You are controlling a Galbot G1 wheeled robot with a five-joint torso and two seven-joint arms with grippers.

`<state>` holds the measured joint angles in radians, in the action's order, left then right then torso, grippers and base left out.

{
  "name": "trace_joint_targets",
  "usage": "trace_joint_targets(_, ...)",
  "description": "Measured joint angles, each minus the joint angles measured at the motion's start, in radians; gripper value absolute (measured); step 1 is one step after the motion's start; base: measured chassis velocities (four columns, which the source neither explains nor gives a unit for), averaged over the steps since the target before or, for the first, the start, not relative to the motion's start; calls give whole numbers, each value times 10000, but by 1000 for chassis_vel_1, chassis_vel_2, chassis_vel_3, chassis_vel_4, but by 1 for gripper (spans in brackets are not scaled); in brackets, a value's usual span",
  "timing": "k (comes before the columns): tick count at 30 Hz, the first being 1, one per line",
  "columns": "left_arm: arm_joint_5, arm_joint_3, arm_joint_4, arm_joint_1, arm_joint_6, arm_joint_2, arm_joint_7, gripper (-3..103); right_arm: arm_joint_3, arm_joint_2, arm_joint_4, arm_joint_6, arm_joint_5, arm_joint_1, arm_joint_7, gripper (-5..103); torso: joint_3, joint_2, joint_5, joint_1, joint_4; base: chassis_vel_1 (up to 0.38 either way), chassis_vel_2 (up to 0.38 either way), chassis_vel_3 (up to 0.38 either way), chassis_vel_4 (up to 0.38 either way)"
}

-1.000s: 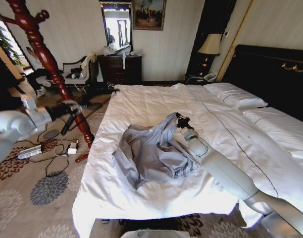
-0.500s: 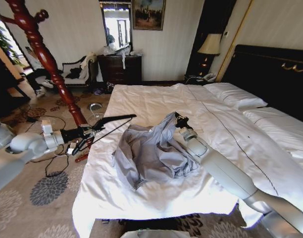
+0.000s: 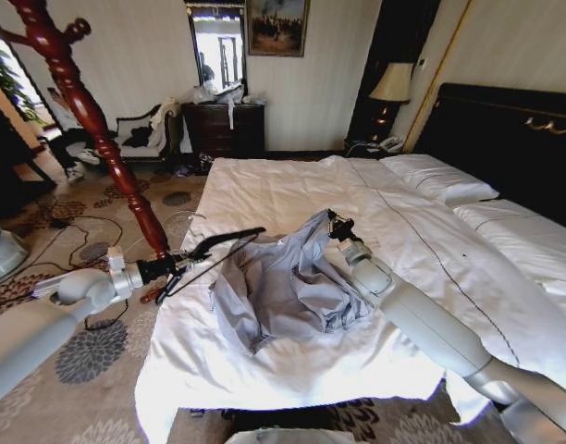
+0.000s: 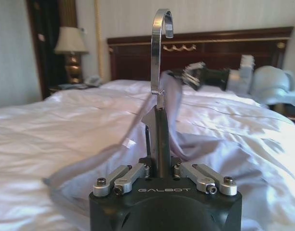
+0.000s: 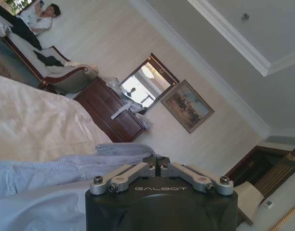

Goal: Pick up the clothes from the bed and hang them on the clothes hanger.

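Left gripper (image 4: 159, 166) clamps clothes hanger (image 3: 214, 246); right gripper (image 3: 336, 225) pinches clothes (image 3: 278, 282) over bed (image 3: 292, 190)

1. A light blue-grey crinkly shirt (image 3: 281, 285) lies rumpled on the wide white-duveted bed (image 3: 431, 250), one fold lifted.
2. A thin black hanger with silver hook (image 3: 218, 244) hovers just beside it.

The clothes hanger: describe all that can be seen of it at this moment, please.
The clothes hanger is a thin black frame with a silver metal hook. The left gripper is shut on it at the base of the hook, holding it in the air over the bed's near-left edge, its bar reaching toward the shirt. In the left wrist view the hook stands upright in front of the lifted cloth, which the right gripper is pinching; whether hanger and cloth touch cannot be told.
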<state>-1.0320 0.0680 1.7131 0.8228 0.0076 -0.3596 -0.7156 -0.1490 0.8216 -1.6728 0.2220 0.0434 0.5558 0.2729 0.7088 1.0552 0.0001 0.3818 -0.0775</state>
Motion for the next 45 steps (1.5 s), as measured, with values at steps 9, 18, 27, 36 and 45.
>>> trace_joint_targets(9,712,-662,209,-808,-171,-529,817,15,65,-190,-266,10,70,47,12,0,0,0,0,-1,-5,0,0,0,0)
trace_joint_targets(18,691,-2071,82,-1887,52,-947,371,15,233,-470,-627,-139,83,173,-21,0,1,0,-1,0,-3,0,0,0,0)
trace_joint_targets(27,683,-3728,-532,-3402,262,-1579,232,15,323,-652,-957,-186,146,289,-41,0,1,0,-2,0,-2,0,0,0,0)
trace_joint_targets(36,486,-4571,-1267,-4687,449,-2364,362,15,453,-765,-1195,-209,264,377,-43,0,0,0,1,0,-1,0,0,0,0)
trace_joint_targets(45,335,-5117,-1677,-5313,547,-2797,433,15,494,-864,-1339,-198,372,373,-42,0,0,0,-2,0,-3,0,0,0,0)
